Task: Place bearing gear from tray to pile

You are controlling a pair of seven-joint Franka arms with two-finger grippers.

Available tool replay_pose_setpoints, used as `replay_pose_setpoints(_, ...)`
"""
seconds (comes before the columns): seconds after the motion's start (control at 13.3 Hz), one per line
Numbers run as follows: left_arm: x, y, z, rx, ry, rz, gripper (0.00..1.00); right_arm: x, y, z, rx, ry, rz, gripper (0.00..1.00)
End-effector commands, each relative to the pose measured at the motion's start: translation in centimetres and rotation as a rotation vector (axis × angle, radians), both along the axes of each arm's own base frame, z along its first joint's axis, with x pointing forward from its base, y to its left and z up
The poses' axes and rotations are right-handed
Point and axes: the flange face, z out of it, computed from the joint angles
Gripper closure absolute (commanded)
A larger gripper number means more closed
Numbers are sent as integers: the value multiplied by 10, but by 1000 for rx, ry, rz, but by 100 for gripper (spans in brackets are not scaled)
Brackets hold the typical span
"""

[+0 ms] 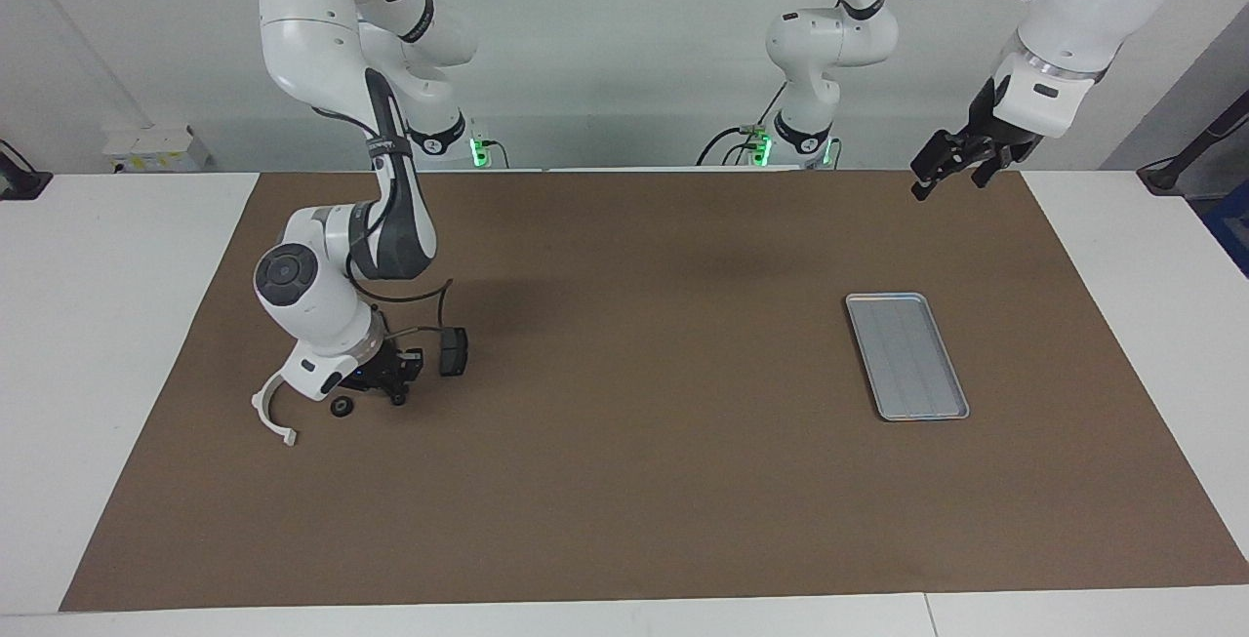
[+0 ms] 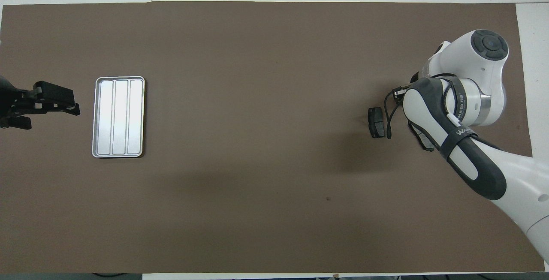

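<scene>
The bearing gear [image 1: 342, 408], a small black ring, lies on the brown mat in the pile, beside the white arc bracket [image 1: 268, 413]. A dark brake pad [image 1: 453, 351] [image 2: 376, 122] sits a little nearer to the robots. A second brake pad [image 2: 424, 141] shows partly under the right arm in the overhead view. My right gripper [image 1: 395, 391] hangs low over the mat between the gear and the first pad, apart from the gear. The silver tray [image 1: 907, 356] [image 2: 118, 117] holds nothing. My left gripper [image 1: 945, 172] [image 2: 55, 102] waits open and raised over the mat's edge at its own end.
The brown mat [image 1: 624, 481] covers most of the white table. A black cable [image 2: 388, 119] loops from the right wrist beside the first brake pad. The right arm's elbow and wrist [image 2: 467, 95] hide the gear and the bracket in the overhead view.
</scene>
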Motion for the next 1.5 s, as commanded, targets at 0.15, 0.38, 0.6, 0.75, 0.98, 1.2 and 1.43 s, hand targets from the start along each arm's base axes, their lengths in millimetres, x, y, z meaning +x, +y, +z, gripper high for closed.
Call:
replay_pose_setpoints(0.15,-10,2,1,19,-13,-5,0,1,23,40,-10,-1,-51,3)
replay_pose_setpoints(0.38,-10,2,1,19,-13,-5,0,8,17,93,-14,-74,-74,0)
replay_pose_setpoints(0.6,-10,2,1,19,-13,-5,0,-5,-8,164,-45,-133,-91,0)
replay_pose_setpoints(0.75,-10,1,1,18,-13,-5,0,-24,-18,215,-61,-167,-99,0)
replay_pose_setpoints(0.98,-10,1,1,19,-13,-6,0,-54,-21,283,-101,-92,-94,0)
replay_pose_setpoints(1.2,-10,2,1,19,-13,-5,0,-74,-28,315,-97,-22,-113,0)
replay_pose_setpoints(1.43,-10,1,1,18,-13,-5,0,-89,-30,332,-94,12,-122,0)
